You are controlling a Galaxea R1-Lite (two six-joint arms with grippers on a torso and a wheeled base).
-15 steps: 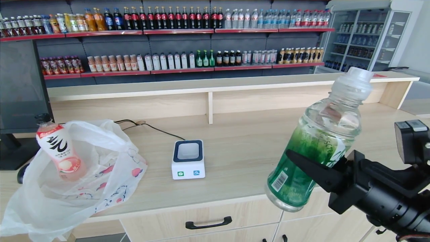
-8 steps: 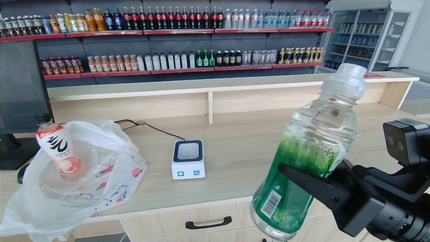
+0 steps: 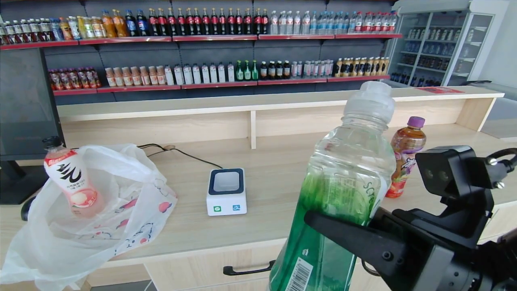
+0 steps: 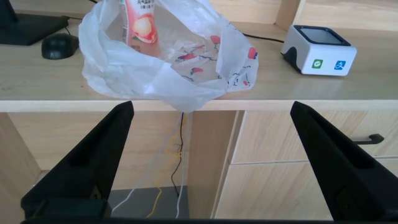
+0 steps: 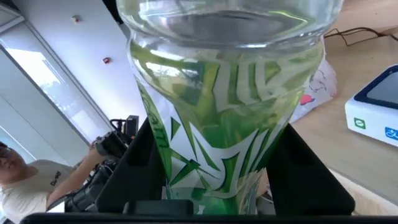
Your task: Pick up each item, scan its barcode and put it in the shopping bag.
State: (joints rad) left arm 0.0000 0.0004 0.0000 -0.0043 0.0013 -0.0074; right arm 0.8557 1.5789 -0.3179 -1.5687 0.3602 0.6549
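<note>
My right gripper (image 3: pixel 343 226) is shut on a clear bottle with a green label (image 3: pixel 343 194), held up off the counter at the lower right, cap up, barcode facing the head camera. In the right wrist view the bottle (image 5: pixel 224 112) stands between the two black fingers (image 5: pixel 143 168). The white barcode scanner (image 3: pixel 226 191) sits mid-counter. A white plastic shopping bag (image 3: pixel 101 218) lies open at the left with a pink drink bottle (image 3: pixel 72 178) standing in it. My left gripper (image 4: pixel 211 162) is held open just above counter height, in front of the bag (image 4: pixel 168 62) and the scanner (image 4: pixel 319 49).
An amber drink bottle with a purple cap (image 3: pixel 405 155) stands on the counter at the right. A monitor (image 3: pixel 24 105) and a black mouse (image 4: pixel 60 45) are at the left end. A cable (image 3: pixel 173 151) runs behind the scanner. Drawers (image 3: pixel 250 268) sit under the counter.
My right gripper has carried the green-label bottle left, closer to the head camera; the amber bottle behind it has come into sight. Bag, scanner and pink bottle stay put.
</note>
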